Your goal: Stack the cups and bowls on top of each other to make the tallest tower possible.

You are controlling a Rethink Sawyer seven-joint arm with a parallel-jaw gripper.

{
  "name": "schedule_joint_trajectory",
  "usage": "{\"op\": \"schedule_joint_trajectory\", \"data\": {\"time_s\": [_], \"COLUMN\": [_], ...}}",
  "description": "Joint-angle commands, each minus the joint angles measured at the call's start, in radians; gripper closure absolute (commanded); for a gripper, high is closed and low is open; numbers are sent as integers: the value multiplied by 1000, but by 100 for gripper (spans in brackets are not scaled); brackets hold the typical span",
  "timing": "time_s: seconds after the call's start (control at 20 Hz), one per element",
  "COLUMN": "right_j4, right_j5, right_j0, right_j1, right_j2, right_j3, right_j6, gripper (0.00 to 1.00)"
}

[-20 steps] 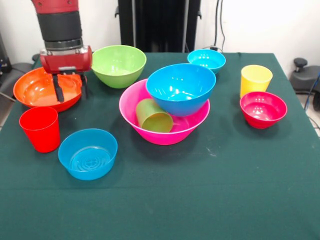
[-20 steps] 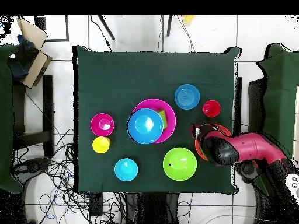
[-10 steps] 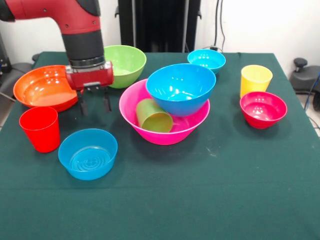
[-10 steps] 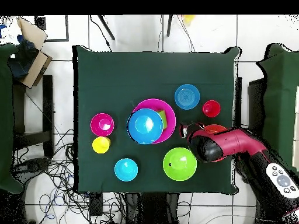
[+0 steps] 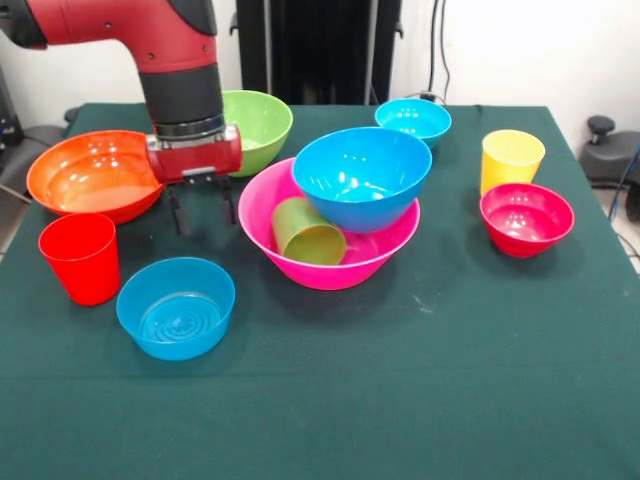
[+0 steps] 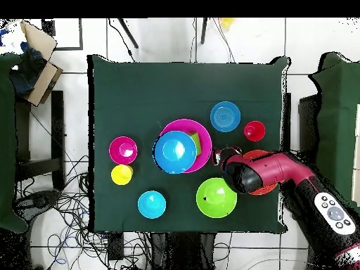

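Front view shows the arm (image 5: 150, 40) covering part of the lime green bowl (image 5: 255, 118) and the orange bowl (image 5: 90, 175); from overhead it hides most of the orange one. The pink bowl (image 5: 330, 262) holds the tilted large blue bowl (image 5: 362, 175), which hides part of the green cup (image 5: 305, 232) lying beside it. The gripper (image 5: 203, 210) hangs empty, fingers parted, between the orange and pink bowls.

Gripper (image 5: 202, 210) over green cloth (image 5: 450, 350), between orange bowl (image 5: 90, 175) and pink bowl (image 5: 325, 255).
2 fingers apart, empty. Large blue bowl (image 5: 360, 175) and green cup (image 5: 305, 232) inside pink bowl.
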Motion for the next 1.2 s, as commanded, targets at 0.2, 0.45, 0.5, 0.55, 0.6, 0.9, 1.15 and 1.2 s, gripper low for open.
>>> {"op": "schedule_joint_trajectory", "data": {"time_s": [0.2,0.45,0.5,0.55,0.6,0.9,1.15,1.2], "right_j4": [95,147,147,139,130,6,-92,-109], "right_j5": [68,93,94,89,85,-5,-81,-94], "right_j0": [-54,-82,-83,-79,-75,-35,-13,-7], "right_j1": [-232,-291,-290,-283,-276,-201,-163,-155], "right_j2": [19,46,46,41,36,-38,-98,-108], "right_j3": [139,185,187,184,181,154,154,152], "right_j6": [-206,-244,-248,-247,-245,-168,-93,-79], "gripper": [0,0,0,0,0,0,0,0]}}
